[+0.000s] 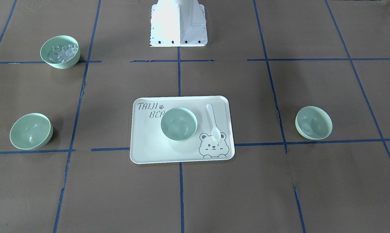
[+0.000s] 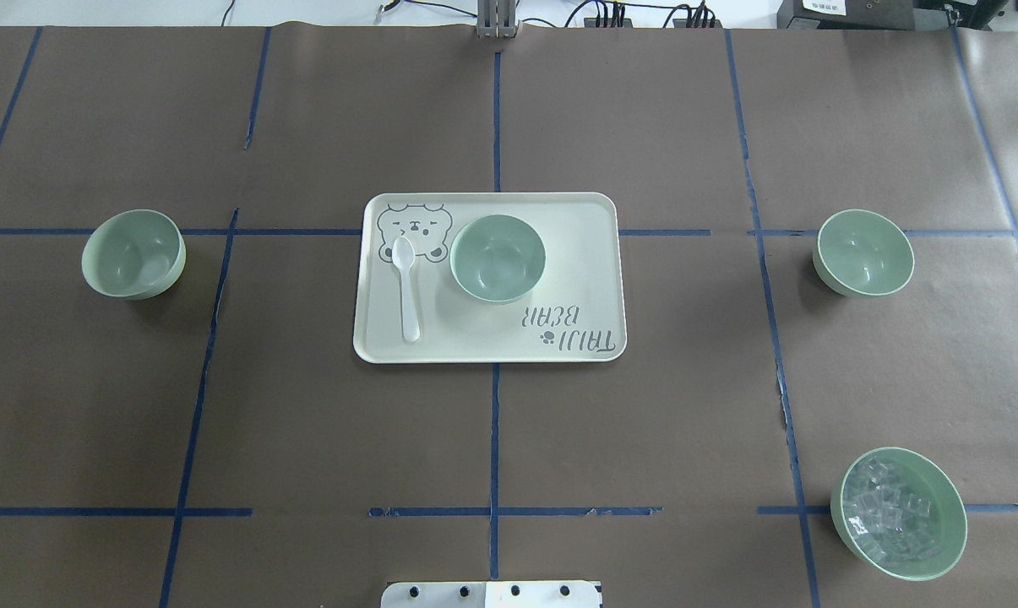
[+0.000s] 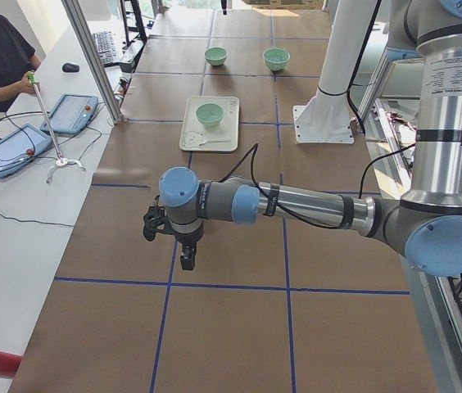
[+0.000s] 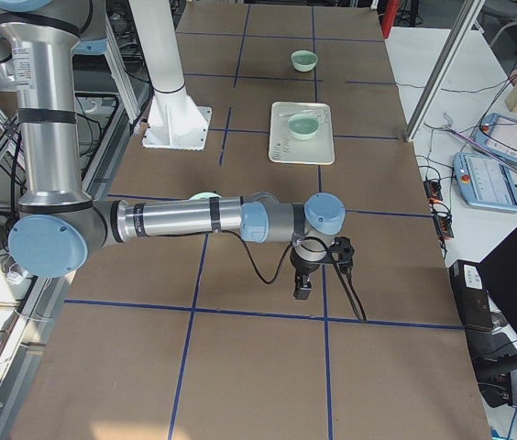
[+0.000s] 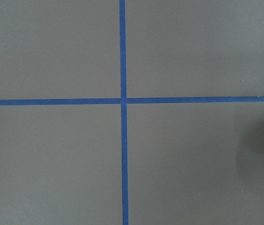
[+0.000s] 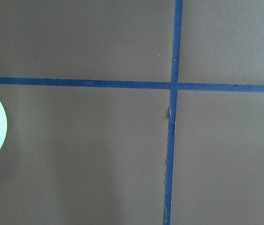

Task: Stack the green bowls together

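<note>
Four green bowls sit apart, one on the tray; neither left gripper nor right gripper shows its spread.

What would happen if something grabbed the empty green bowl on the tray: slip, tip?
The bowl looks like smooth plastic and is empty, so probably light and stiff. Its inside glints, so a grip on the rim might slip. With its rounded walls, a sideways push would likely slide it across the tray, perhaps rocking it.

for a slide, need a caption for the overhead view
Three separate green bowls, the middle one on a bear tray beside a white spoon; a fourth bowl holds clear cubes.
</note>
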Controlling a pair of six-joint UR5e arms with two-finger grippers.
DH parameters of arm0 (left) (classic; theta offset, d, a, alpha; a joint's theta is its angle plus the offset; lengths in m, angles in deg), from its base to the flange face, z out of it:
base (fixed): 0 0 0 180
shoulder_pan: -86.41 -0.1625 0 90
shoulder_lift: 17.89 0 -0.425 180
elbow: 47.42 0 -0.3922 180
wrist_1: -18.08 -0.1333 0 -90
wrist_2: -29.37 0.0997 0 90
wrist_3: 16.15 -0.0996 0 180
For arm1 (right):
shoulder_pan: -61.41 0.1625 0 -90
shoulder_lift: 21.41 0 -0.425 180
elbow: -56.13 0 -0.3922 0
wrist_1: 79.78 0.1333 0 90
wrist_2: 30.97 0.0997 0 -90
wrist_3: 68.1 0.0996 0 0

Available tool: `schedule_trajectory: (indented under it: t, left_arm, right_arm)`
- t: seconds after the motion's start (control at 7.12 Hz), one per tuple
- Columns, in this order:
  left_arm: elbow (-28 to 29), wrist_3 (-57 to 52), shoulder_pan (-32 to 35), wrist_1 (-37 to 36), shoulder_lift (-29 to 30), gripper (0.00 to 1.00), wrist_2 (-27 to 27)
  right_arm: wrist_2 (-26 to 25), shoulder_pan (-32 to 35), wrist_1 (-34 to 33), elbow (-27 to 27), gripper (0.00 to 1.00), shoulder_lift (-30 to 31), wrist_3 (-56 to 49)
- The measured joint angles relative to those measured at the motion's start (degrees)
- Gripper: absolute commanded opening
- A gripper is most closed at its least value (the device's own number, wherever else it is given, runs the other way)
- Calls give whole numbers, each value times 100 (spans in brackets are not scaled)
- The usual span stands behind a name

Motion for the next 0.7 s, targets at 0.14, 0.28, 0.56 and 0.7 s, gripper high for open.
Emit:
schedule_trajectory:
  t: [0.14, 0.28, 0.56, 0.7]
  left_arm:
    - [-15, 5, -1, 4, 17, 100, -6]
    - [-59, 13, -2, 24, 44, 100, -4]
    - [-124, 35, -13, 29, 113, 100, 32]
    - [-168, 28, -21, 47, 138, 100, 38]
  right_arm:
    - [15, -1, 62, -37, 100, 3, 8]
    - [23, 1, 86, -43, 100, 0, 9]
    - [18, 4, 103, -47, 100, -35, 16]
    - [13, 3, 103, -39, 100, -29, 30]
